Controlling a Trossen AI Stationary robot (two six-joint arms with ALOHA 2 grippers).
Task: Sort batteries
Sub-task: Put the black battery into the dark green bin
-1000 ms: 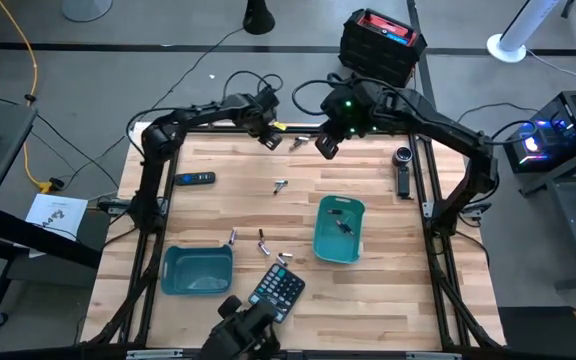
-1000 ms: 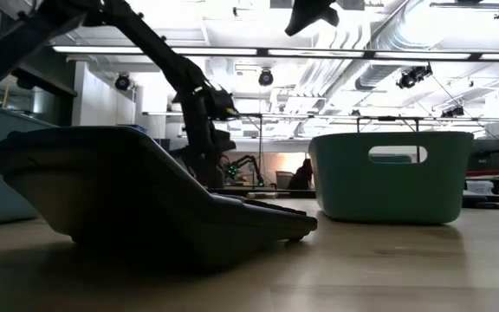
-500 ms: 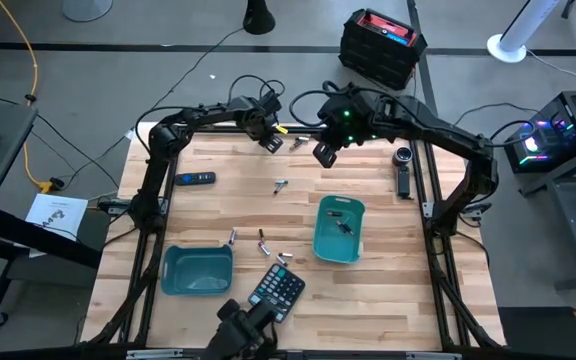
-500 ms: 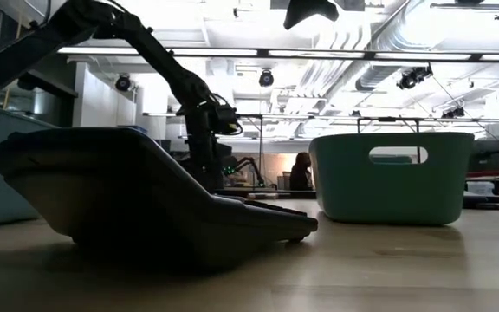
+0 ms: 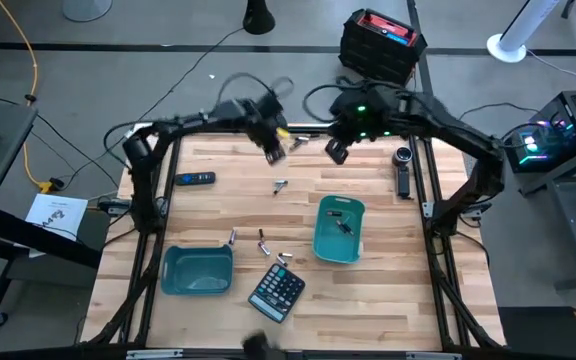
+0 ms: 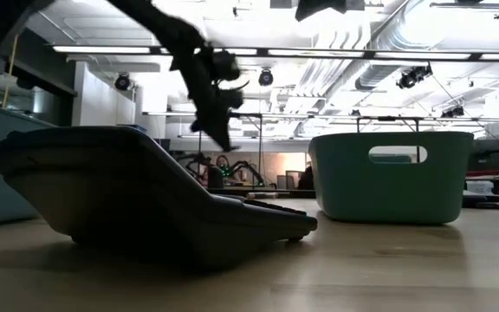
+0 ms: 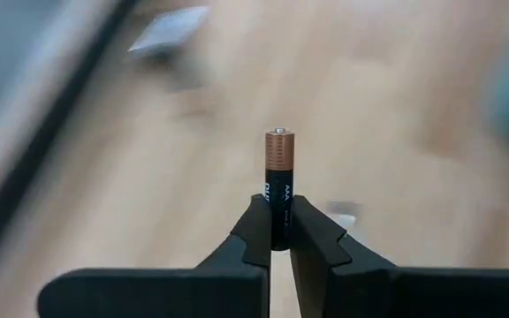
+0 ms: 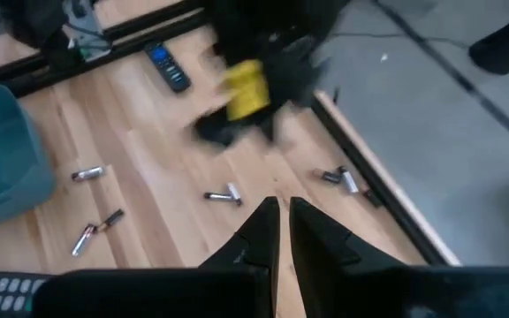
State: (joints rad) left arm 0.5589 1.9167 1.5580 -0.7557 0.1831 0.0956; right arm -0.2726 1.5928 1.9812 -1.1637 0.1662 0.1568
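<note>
My left gripper (image 5: 275,150) hangs above the table's far middle, shut on a black battery with a copper top (image 7: 279,181). My right gripper (image 5: 338,150) hovers to its right, shut and empty (image 8: 283,221). Loose batteries lie on the wood: two at the centre (image 5: 280,185), a few near the calculator (image 5: 263,243), and three by the far edge (image 5: 296,142). Dark batteries rest in the right teal bin (image 5: 339,228). The low view shows the left gripper (image 6: 222,130) raised above the table. My left gripper pinches the battery's black lower end (image 7: 279,216) between its two fingertips (image 7: 259,225). The battery stands out lengthwise beyond the tips, copper end (image 7: 279,146) away from the gripper. It is lifted clear of the table.
A second teal bin (image 5: 198,270) sits near the left front, a dark calculator (image 5: 276,290) at the near middle, a black remote (image 5: 198,179) on the left, and a dark cylinder device (image 5: 403,175) by the right edge. Bare wood lies in the centre.
My left gripper has risen from the table's far edge and swung slightly toward the near side, carrying the battery up with it; its arm is blurred by the movement. My right gripper has barely moved.
</note>
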